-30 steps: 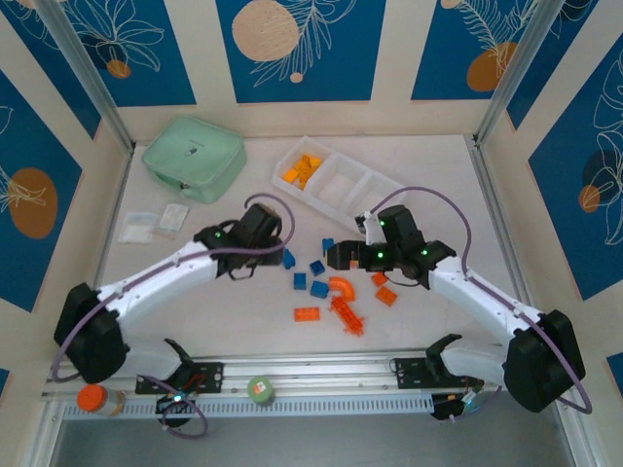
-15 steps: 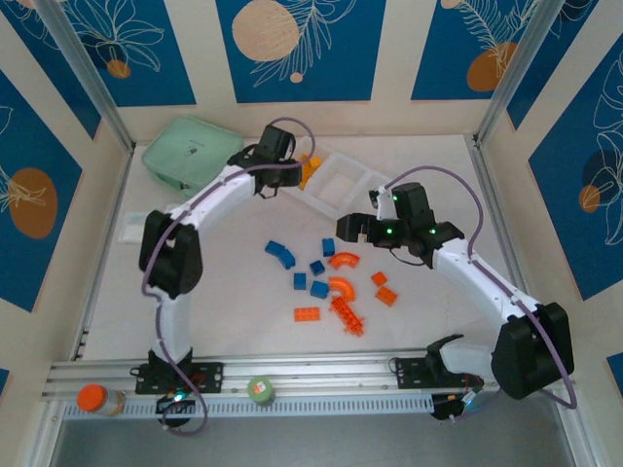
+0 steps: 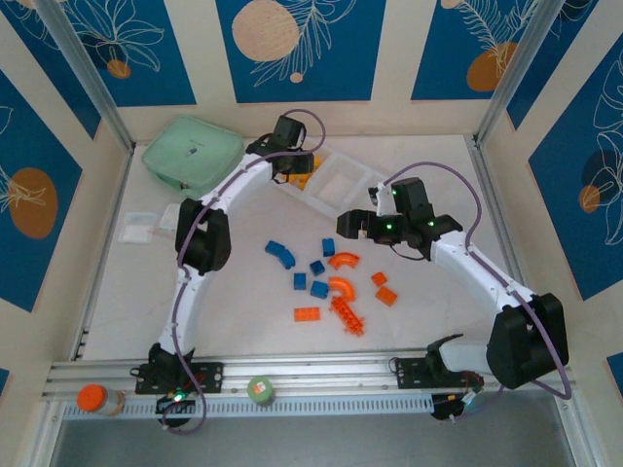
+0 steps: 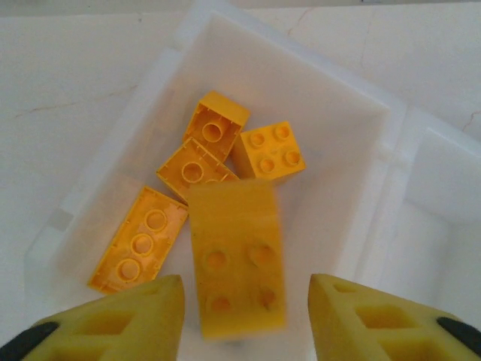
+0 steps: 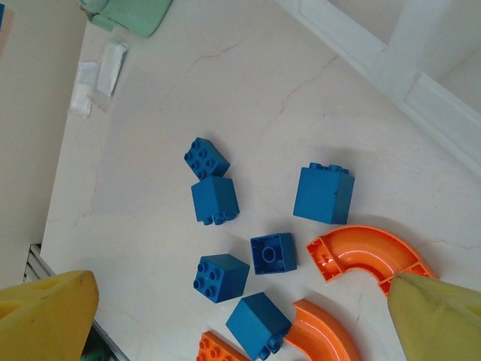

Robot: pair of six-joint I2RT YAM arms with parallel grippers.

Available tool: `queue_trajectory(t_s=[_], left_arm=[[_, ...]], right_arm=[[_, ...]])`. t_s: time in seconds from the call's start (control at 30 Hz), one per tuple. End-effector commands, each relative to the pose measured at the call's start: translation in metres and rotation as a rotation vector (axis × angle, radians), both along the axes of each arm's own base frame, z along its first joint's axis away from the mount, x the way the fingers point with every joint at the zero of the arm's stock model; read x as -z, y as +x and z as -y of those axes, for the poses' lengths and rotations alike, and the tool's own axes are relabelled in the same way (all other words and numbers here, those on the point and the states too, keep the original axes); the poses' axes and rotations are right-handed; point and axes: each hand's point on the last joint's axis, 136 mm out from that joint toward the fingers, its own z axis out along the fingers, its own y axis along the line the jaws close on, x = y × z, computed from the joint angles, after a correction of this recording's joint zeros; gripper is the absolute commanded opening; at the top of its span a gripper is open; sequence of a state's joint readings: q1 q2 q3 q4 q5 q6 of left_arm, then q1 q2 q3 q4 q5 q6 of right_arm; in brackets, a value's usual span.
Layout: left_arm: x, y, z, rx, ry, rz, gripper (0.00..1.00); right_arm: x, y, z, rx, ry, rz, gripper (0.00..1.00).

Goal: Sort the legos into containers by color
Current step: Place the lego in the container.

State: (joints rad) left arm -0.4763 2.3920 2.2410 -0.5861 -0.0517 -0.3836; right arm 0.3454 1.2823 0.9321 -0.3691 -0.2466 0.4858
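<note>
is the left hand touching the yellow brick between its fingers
Apart. The left wrist view shows white tray between the blurred yellow brick and each finger of the left hand.

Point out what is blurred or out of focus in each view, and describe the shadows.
Left wrist: the yellow brick nearest the lens is motion-smeared, while the four bricks lying in the tray compartment are crisp. Right wrist: blue bricks sharp with short soft shadows; the claw fingers at the corners are soft. Top external: even light, no glare.
</note>
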Motion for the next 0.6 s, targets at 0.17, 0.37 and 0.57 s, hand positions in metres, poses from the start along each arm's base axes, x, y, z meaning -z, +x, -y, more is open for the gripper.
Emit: queue_trajectory(t_s=[0.17,0.37,0.57], left_arm=[[-0.063,-0.018,-0.015,0.017,-0.009,0.034,0.56],[-0.088,-0.073,-0.016,0.074,-0.119,0.003,0.62],[-0.099,-0.143,-0.035,0.101,-0.177,-0.011,0.72]], right_arm=[[-0.012,-0.008,-0.007,-0.053,0.018,0.002,0.99],[0.000,-0.020,-0.009,-0.074,-0.038,-0.034,0.99],[0.013,-0.036,-0.016,-0.117,-0.098,-0.073,0.99]])
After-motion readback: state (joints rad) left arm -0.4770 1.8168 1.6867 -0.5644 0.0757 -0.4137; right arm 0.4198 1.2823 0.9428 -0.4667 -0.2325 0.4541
